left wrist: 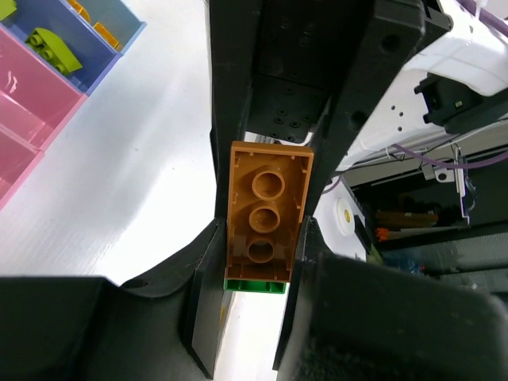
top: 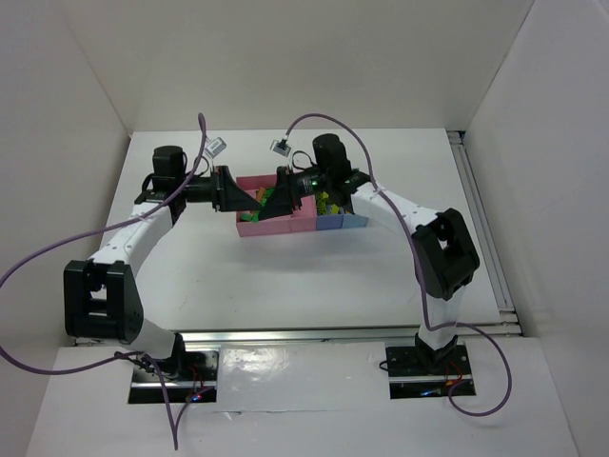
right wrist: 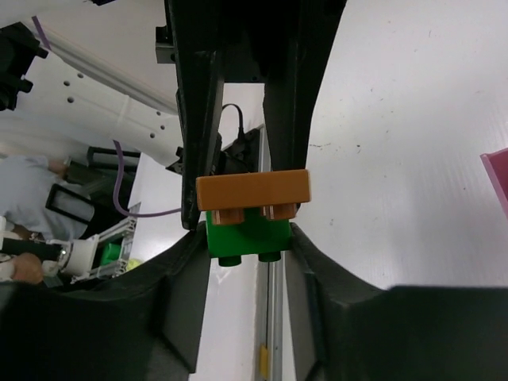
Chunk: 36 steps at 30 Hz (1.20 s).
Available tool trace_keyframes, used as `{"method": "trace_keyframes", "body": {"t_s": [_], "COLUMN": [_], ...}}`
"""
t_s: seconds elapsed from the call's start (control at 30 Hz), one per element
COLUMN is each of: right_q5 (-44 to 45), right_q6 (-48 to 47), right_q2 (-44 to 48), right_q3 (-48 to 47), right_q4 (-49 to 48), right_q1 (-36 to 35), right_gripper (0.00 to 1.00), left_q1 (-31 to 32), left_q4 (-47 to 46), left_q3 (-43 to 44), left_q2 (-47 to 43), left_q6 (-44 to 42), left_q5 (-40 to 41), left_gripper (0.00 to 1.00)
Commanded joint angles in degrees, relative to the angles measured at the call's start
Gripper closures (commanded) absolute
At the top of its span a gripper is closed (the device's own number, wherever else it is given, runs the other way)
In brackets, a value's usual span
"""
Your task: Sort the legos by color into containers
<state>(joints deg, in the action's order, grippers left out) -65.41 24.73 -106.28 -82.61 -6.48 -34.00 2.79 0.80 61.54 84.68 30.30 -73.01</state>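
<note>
An orange brick (left wrist: 268, 208) and a green brick (right wrist: 246, 236) are stuck together and held in the air between both grippers. My left gripper (left wrist: 255, 238) is shut on the orange brick, with the green brick's end (left wrist: 255, 285) showing below it. My right gripper (right wrist: 248, 238) is shut on the green brick, with the orange brick (right wrist: 252, 190) on top of it. In the top view the two grippers (top: 266, 197) meet above the pink bins (top: 255, 225). Blue bins (top: 354, 222) join on the right. A lime brick (left wrist: 54, 49) lies in a blue bin (left wrist: 79, 36).
A pink bin (left wrist: 24, 87) sits beside the blue one in the left wrist view, and a pink corner (right wrist: 498, 171) shows in the right wrist view. More lime bricks (top: 330, 202) lie in the bins. White walls enclose the table; a rail (top: 481, 228) runs along its right edge.
</note>
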Motion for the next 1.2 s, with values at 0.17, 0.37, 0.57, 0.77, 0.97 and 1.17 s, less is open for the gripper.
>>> {"method": "trace_keyframes", "body": {"t_s": [0.17,0.37,0.57,0.77,0.97,1.17], "right_q5": [0.7,2.8,5.4,7.1,16.5,37.1], "right_q6": [2.1,0.9,0.9,-0.1,-2.1,0.1], "right_q2": [0.5,2.4,4.8,4.9,3.4,-1.7], "right_q3": [0.1,5.0,8.1,8.1,5.2,-3.1], "right_q4": [-5.3,-2.7,-2.1,-0.4,6.0,10.2], "right_q1": [-0.6,0.1,1.4,3.1,3.6,3.0], "right_gripper": [0.84,0.91,0.93,0.94,0.94,0.94], "left_q1": [0.7,-0.3,-1.6,-2.6,-5.1,-6.5], "left_q4": [-1.2,-0.6,-0.6,-0.6,0.9,8.9], "left_q3": [1.8,2.4,2.4,2.4,2.4,3.0], "left_q2": [0.3,0.3,-0.2,-0.2,-1.4,-4.8], "left_q6": [-1.4,-1.9,-1.4,-0.9,-0.2,1.7], "left_q5": [-1.6,-0.4,0.1,0.7,4.1,24.2], "left_gripper": [1.0,1.0,1.0,1.0,1.0,1.0]}}
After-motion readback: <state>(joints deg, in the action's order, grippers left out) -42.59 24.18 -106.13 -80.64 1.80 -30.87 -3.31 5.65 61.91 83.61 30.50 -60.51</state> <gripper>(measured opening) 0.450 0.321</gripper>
